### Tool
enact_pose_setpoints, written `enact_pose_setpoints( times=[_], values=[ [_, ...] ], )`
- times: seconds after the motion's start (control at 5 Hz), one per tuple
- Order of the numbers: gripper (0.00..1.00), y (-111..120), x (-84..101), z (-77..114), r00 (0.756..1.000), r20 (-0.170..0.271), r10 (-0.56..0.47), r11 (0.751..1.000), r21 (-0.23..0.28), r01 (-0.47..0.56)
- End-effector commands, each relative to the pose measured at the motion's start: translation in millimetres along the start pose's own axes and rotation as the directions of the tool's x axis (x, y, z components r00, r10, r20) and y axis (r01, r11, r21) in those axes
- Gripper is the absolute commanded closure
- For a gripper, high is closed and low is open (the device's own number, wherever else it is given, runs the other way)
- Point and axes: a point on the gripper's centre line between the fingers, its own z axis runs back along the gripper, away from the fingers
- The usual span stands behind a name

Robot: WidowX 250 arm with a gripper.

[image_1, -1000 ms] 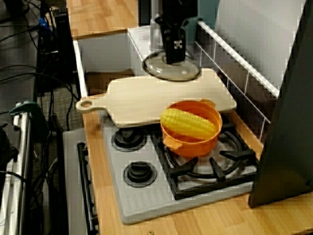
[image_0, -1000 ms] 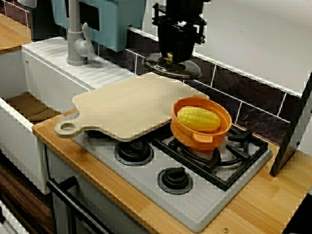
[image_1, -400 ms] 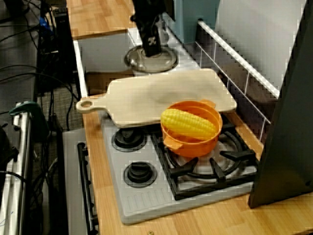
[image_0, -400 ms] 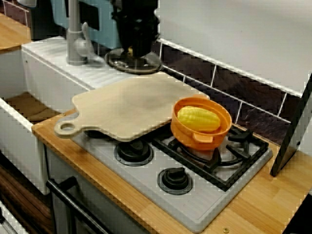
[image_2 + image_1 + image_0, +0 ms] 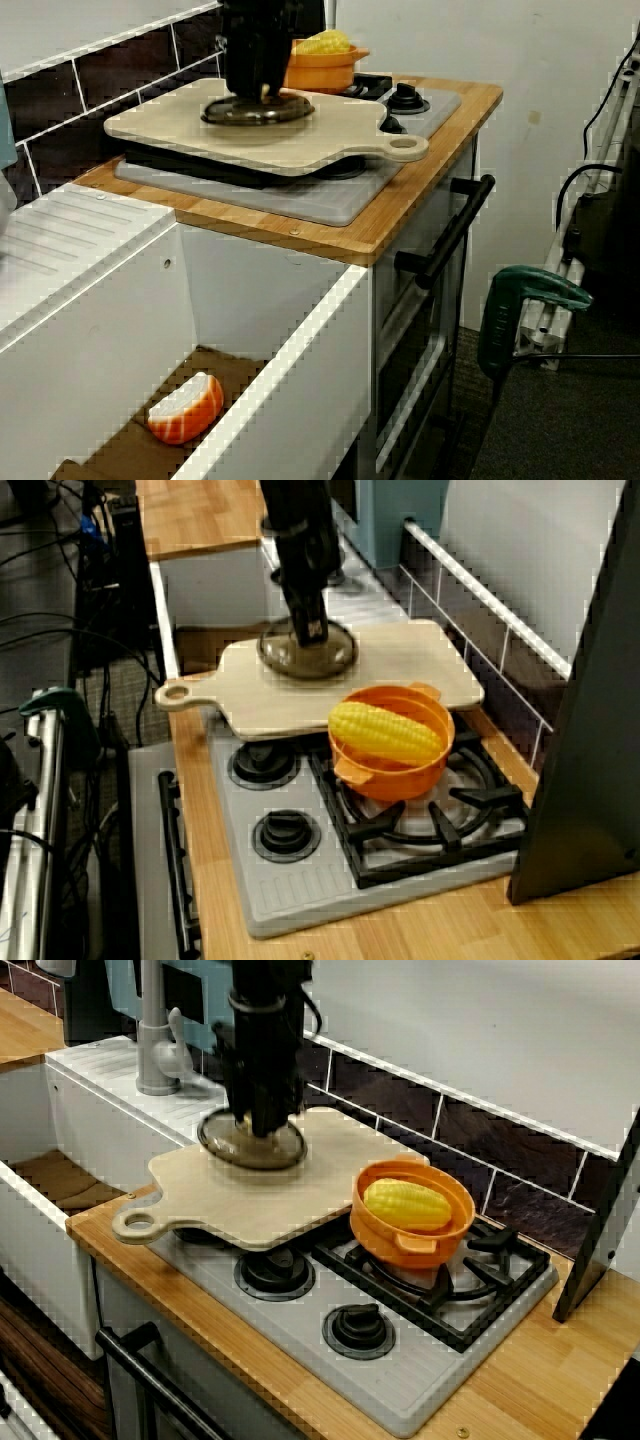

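On the left of the board (image 5: 300,1188), the gripper (image 5: 262,1125) looks pinched tight on the knob of the lid (image 5: 226,1146), which is still held just above the board; letting go calls for spreading, then lifting straight.

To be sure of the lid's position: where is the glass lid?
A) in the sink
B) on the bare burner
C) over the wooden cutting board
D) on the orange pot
C: the glass lid sits low over the cutting board, under the gripper, apart from the orange pot.
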Motion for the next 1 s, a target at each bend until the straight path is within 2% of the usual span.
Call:
enact_pose_setpoints(
  times=[0.0, 0.4, 0.6, 0.8],
  values=[
    [0.0, 1, 3.4, 6.7, 1.0, -0.003, -0.008, 1.0, -0.021, 0.008],
    [0.0, 6, 9.6, 35.0, 1.0, -0.004, -0.009, 0.996, -0.093, 0.008],
    [0.0, 3, 11.9, 50.2, 1.0, 0.012, -0.016, 0.993, -0.116, 0.018],
    [0.0, -11, 14.8, 57.9, 0.999, 0.021, -0.046, 0.991, -0.126, 0.048]
  ],
)
